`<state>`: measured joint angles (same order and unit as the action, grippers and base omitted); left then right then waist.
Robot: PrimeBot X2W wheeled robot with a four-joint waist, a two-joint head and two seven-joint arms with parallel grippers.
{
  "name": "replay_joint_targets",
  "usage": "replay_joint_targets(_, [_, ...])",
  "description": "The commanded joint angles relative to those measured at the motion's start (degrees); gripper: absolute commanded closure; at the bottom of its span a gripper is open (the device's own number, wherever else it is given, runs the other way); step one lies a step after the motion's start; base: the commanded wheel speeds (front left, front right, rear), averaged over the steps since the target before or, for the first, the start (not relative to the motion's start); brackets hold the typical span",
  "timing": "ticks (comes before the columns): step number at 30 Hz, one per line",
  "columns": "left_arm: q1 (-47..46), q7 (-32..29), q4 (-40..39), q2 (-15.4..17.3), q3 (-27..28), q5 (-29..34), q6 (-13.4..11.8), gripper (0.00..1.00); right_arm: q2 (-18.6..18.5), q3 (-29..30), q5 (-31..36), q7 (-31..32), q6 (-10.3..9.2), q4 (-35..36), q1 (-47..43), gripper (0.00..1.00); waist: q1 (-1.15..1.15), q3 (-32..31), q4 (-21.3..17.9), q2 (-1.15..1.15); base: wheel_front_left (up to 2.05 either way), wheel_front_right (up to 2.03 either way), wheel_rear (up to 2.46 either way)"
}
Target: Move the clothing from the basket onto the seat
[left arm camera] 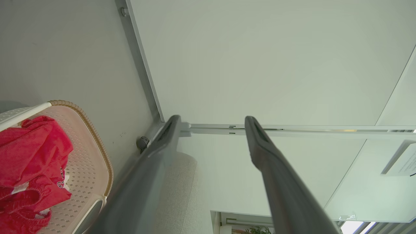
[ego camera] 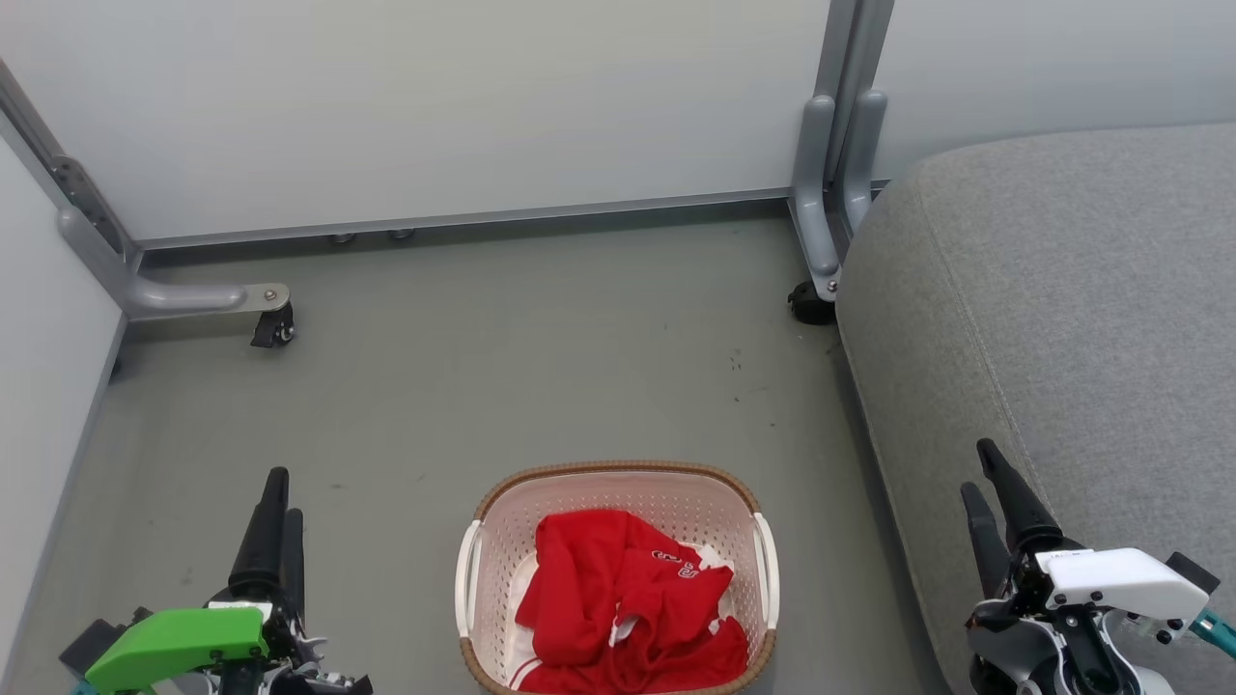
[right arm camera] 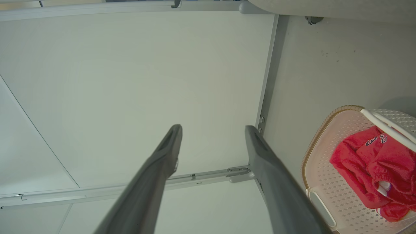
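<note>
1. Nearest the camera, the left gripper hangs released, its two dark fingers spread and holding nothing, high over the grey floor left of the basket.
2. The right gripper is equally released and empty, poised above the near edge of the seat.
3. Between the two arms, the cream perforated basket stands on the floor, just beside the seat's rounded front.
4. The clothing, two red jerseys with white trim, lies crumpled together inside the basket; none of it has reached the seat.
5. The tangle is the likely trouble: a pinch on one fold may haul up both garments, and the looser one could slip off over the floor.
6. Fabric dragged across the woven-look rim may also tip or shift the light basket.
7. A garment set too close to the cushion's curved edge could slide off it.
8. Beyond, castered partition panels close the scene.
</note>
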<state>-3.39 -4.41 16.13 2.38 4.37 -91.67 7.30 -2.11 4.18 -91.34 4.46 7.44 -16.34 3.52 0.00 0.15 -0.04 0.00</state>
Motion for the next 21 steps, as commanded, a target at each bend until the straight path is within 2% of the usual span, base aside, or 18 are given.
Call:
replay_joint_targets(1, [-1.0, 0.8, -1.3, 0.6, -0.8, 2.3, 0.0, 0.0, -0.2, -0.7, 1.9, -0.8, 0.02, 1.3, 1.2, 0.0, 0.0, 0.0, 0.0, 0.0, 0.0, 0.0, 0.0])
replay_joint_targets(4, [-1.0, 1.5, -1.3, 0.6, -0.9, 5.7, 0.0, 0.0, -0.3, -1.1, 4.7, -1.6, 0.02, 1.3, 1.2, 0.0, 0.0, 0.0, 0.0, 0.0, 0.0, 0.0, 0.0])
replay_joint_targets(12, [-0.7, 3.6, -3.7, 0.2, 0.1, 18.7, -0.3, 0.0, -0.3, -2.0, 18.5, -3.6, 0.02, 2.1, 1.3, 0.0, 0.0, 0.2, 0.0, 0.0, 0.0, 0.0, 0.0])
replay_joint_targets(21, [0.0, 5.7, -7.5, 0.2, -2.5, 31.1, -1.7, 0.0, -0.4, -5.0, 32.2, -5.8, 0.03, 4.8, 0.6, 0.0, 0.0, 0.1, 0.0, 0.0, 0.0, 0.0, 0.0])
